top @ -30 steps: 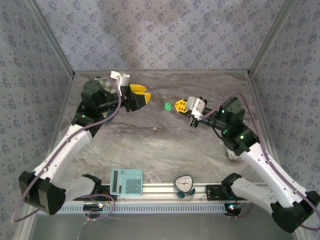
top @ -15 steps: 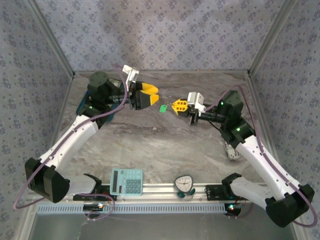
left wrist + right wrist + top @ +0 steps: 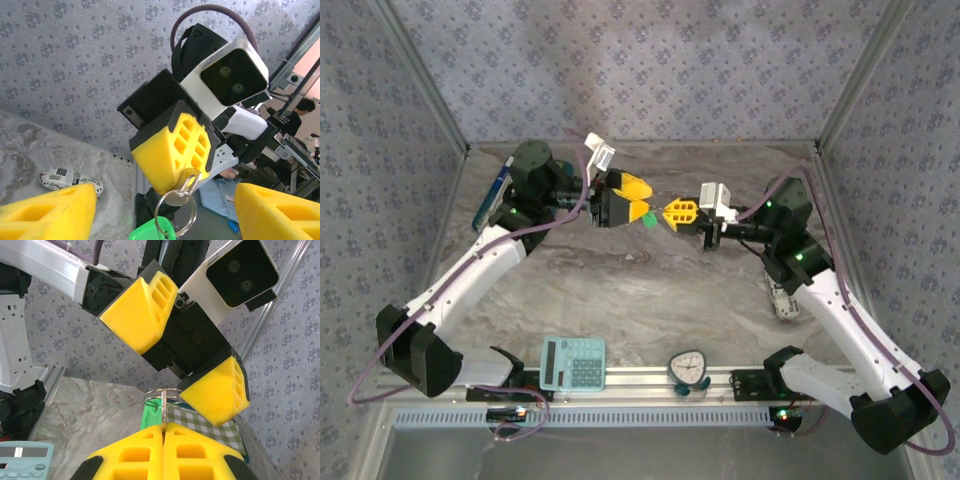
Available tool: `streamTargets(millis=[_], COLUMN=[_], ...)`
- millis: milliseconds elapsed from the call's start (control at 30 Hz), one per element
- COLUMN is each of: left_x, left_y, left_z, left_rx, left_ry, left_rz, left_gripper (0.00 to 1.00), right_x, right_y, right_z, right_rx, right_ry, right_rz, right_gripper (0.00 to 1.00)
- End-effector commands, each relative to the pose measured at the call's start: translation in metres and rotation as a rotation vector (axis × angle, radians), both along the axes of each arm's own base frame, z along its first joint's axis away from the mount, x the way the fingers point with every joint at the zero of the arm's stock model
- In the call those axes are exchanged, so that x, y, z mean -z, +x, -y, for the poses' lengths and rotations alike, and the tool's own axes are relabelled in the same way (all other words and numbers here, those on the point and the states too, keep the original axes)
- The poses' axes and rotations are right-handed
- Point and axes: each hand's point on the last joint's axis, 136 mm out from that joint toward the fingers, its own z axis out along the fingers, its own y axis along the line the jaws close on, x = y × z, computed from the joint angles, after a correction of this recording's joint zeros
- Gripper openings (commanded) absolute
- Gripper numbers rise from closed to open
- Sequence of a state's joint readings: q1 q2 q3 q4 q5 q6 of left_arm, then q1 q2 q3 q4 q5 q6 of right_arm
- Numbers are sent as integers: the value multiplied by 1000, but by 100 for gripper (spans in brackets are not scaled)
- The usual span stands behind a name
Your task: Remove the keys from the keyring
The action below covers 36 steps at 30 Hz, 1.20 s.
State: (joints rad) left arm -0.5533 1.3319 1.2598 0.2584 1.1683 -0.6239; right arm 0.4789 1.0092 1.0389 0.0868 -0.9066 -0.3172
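Counter (image 3: pixel 620 290): grey, marble-veined slab; I see floral-print walls around it.
Calculator (image 3: pixel 572 362): teal, flat and rectangular, at the near rail.
Left tool (image 3: pixel 639 200): released; my wrist view shows its yellow, blocky, ribbed foam fingers (image 3: pixel 50 212) spread wide on either side of the key.
Key (image 3: pixel 152 234): tiny, bright green, flat plastic-looking tab. It hangs from the keyring in mid-air between the two tools, and I cannot tell if it touches a finger.
Keyring (image 3: pixel 175 199): thin silver wire loops, shiny.
Right tool (image 3: pixel 163 432): clenched on the keyring, which is pinched edge-on between its yellow pads.
Dial (image 3: pixel 689 367): round, white face, on the rail.
White item (image 3: pixel 70 179): lies on the counter; its barcode label is too small for me to read.
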Motion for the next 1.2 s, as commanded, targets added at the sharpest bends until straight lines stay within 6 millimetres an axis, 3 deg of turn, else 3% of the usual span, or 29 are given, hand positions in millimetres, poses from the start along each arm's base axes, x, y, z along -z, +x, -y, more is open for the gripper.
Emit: streamTargets(millis=[0, 533, 733, 1167], left_x=[-13, -7, -7, -8], left_y=[-13, -22, -24, -21], left_z=[2, 10, 10, 5], left_rx=[62, 106, 103, 61], left_ry=[-20, 7, 9, 3], left_rz=[37, 41, 49, 75], left_gripper=[72, 60, 47, 30], right_x=[-16, -14, -13, -13], right_y=[-6, -6, -3, -1], right_z=[1, 2, 3, 5], right_rx=[-24, -7, 13, 37], right_ry=[23, 15, 14, 17], right_rz=[18, 14, 18, 21], right_gripper=[0, 0, 0, 0])
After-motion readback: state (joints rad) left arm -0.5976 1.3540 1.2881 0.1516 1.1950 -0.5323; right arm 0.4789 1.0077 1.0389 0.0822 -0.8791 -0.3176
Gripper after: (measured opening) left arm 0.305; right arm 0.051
